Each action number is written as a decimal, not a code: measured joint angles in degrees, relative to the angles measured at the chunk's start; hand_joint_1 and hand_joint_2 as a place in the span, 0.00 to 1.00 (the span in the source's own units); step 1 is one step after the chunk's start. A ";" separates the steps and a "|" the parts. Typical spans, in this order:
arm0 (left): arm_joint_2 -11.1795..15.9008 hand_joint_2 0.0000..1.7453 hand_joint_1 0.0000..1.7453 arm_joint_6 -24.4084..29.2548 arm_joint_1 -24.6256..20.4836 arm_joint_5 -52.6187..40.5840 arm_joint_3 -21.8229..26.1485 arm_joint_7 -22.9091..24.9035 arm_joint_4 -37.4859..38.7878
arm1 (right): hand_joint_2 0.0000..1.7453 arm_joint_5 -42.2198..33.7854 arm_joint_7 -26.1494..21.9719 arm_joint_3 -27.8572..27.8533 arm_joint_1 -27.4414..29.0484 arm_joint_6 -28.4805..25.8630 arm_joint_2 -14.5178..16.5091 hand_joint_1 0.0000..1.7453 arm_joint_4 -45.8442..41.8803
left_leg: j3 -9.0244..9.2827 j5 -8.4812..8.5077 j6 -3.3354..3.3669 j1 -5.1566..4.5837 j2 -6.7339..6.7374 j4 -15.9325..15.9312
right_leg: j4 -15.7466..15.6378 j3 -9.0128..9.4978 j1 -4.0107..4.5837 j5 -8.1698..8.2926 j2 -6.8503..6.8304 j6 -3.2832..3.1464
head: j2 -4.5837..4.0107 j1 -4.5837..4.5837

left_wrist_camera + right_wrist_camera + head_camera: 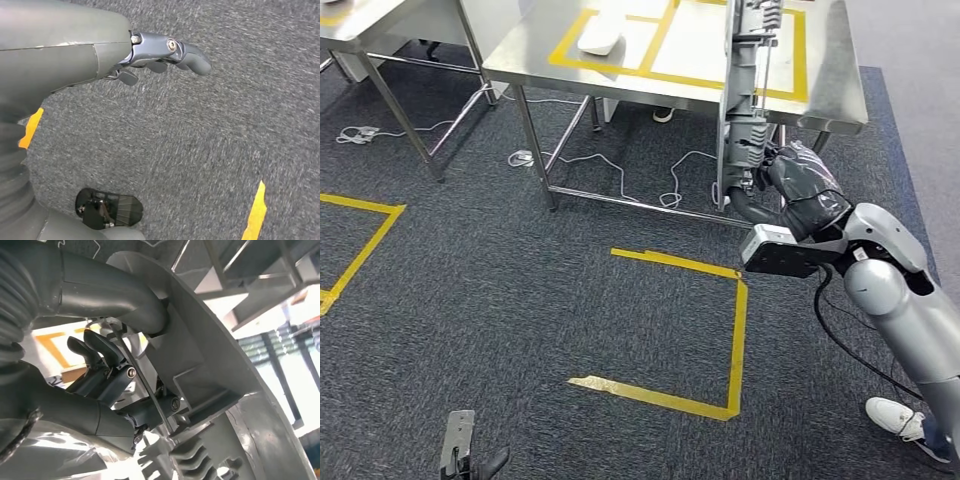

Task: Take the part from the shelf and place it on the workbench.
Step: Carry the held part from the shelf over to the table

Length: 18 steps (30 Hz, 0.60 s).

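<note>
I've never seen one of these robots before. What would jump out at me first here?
Most striking is the long grey metal part that the right hand grips by its lower end and holds upright in front of the steel workbench marked with yellow tape. On the workbench lies a white object. The left hand hangs over the carpet, holding nothing.

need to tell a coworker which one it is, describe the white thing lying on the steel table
Start at the steel workbench marked with yellow tape squares, in the head view. In the tape square farthest from the right hand and the tall grey part it holds lies a white object. It is low, rounded and pale, the only loose item on the tabletop; its exact kind is unclear.
</note>
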 joint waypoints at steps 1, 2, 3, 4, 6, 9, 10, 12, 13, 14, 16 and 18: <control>-0.01 1.00 0.00 -0.07 0.01 0.02 -0.02 0.04 0.00 | 1.00 -0.01 0.08 -0.10 0.09 -0.42 -0.21 1.00 -0.07 | -0.08 0.07 -0.24 -0.08 0.19 0.05 | -0.40 0.26 0.17 -0.19 -0.07 -0.19 | 0.00 -0.03; -0.02 1.00 0.00 -0.14 0.01 0.05 -0.06 0.09 0.00 | 1.00 0.03 0.15 -0.27 0.25 -0.92 -0.54 1.00 -0.13 | -0.14 0.17 -0.53 -0.16 0.41 0.07 | -0.60 0.45 0.33 -0.26 -0.02 -0.42 | 0.00 -0.05; 0.01 1.00 0.00 -0.21 0.01 0.09 -0.13 0.13 0.00 | 1.00 0.10 0.16 -0.47 0.46 -1.37 -0.93 1.00 -0.19 | -0.11 0.20 -0.82 -0.12 0.54 0.05 | -0.62 0.41 0.27 -0.13 0.19 -0.71 | 0.00 -0.05; 0.07 1.00 0.00 -0.24 0.00 0.17 -0.20 0.13 0.00 | 1.00 0.11 0.09 -0.72 0.70 -1.75 -1.27 1.00 -0.32 | -0.15 -0.09 -1.12 -0.06 0.31 0.29 | -0.75 0.46 0.16 0.01 0.33 -1.00 | 0.00 -0.09; 0.24 1.00 0.00 -0.24 -0.01 0.38 -0.31 0.16 0.00 | 1.00 -0.14 -0.19 -1.33 1.19 -2.50 -1.69 1.00 -0.74 | -1.33 -2.38 -1.75 0.06 -0.92 3.45 | -1.06 0.61 -0.16 0.27 0.56 -1.57 | 0.00 -0.26; 0.46 1.00 0.00 -0.23 0.31 0.71 -0.33 0.29 0.00 | 1.00 -0.63 -0.65 -2.42 2.40 -3.85 -1.94 1.00 -1.78 | -5.65 -7.50 -2.23 0.24 -2.29 14.24 | -1.00 0.62 -0.24 0.31 1.15 -1.86 | 0.00 -0.37; 0.52 1.00 0.00 -0.21 0.41 0.77 -0.33 0.31 0.00 | 1.00 -0.72 -0.83 -2.78 2.96 -4.15 -2.07 1.00 -2.22 | -6.38 -7.86 -2.25 0.25 -2.36 16.18 | -0.94 0.62 -0.23 0.31 1.43 -1.87 | 0.00 -0.37; 0.61 1.00 0.00 -0.16 0.46 0.78 -0.35 0.31 0.00 | 1.00 -0.74 -1.04 -3.49 4.04 -4.35 -2.42 1.00 -3.18 | -4.87 -5.34 -2.06 0.25 -2.45 13.30 | -0.77 0.63 -0.23 0.28 1.99 -1.83 | 0.00 -0.38; 0.69 1.00 0.00 -0.13 0.44 0.78 -0.37 0.29 0.00 | 1.00 -0.74 -1.05 -3.86 4.42 -4.38 -2.59 1.00 -3.62 | -2.99 -3.29 -1.82 0.24 -2.59 9.26 | -0.66 0.63 -0.23 0.24 2.24 -1.76 | 0.00 -0.39; 0.78 1.00 0.00 -0.11 0.40 0.78 -0.38 0.29 0.00 | 1.00 -0.73 -1.06 -4.21 4.67 -4.43 -2.74 1.00 -4.03 | -1.18 -1.80 -1.57 0.21 -2.81 5.39 | -0.54 0.54 -0.13 0.21 2.45 -1.63 | 0.00 -0.38; 0.89 1.00 0.00 -0.09 0.36 0.74 -0.42 0.27 0.00 | 1.00 -0.57 -1.05 -4.86 4.96 -4.73 -3.14 1.00 -4.73 | 0.77 -0.69 -1.18 0.12 -3.17 0.83 | -0.33 0.17 -0.02 0.26 2.76 -1.19 | 0.00 -0.32; 0.88 1.00 0.00 -0.10 0.40 0.69 -0.55 0.15 0.00 | 1.00 -0.35 -1.08 -5.43 5.46 -5.09 -3.61 1.00 -5.48 | 0.79 -0.84 -0.77 0.03 -3.21 0.36 | -0.45 -0.04 -0.05 0.46 2.92 -0.55 | 0.00 -0.31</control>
